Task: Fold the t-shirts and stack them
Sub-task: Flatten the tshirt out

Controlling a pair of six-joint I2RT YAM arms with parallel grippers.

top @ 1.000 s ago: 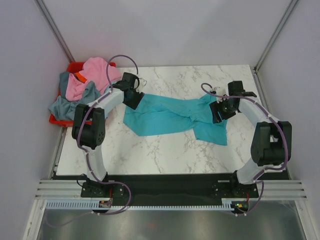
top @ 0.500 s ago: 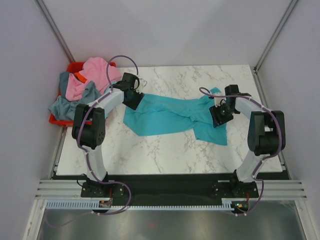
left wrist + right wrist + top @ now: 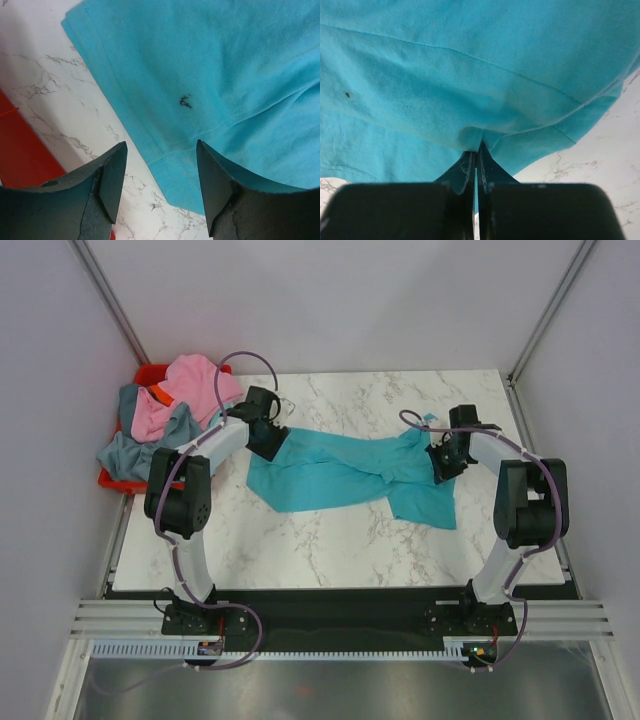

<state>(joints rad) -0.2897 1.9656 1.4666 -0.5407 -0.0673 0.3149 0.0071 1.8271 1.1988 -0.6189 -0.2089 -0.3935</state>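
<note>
Right gripper (image 3: 477, 149): pinched tight on teal t-shirt (image 3: 340, 472) fold, frame right, likely to spread it.
Left gripper (image 3: 159, 152): wide apart, empty, poised over its left end.

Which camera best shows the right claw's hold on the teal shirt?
Right wrist: the right claw is shut on a pinched fold of the teal shirt. Top external shows it small, jaws hidden; left wrist shows only the shirt's other end.
</note>
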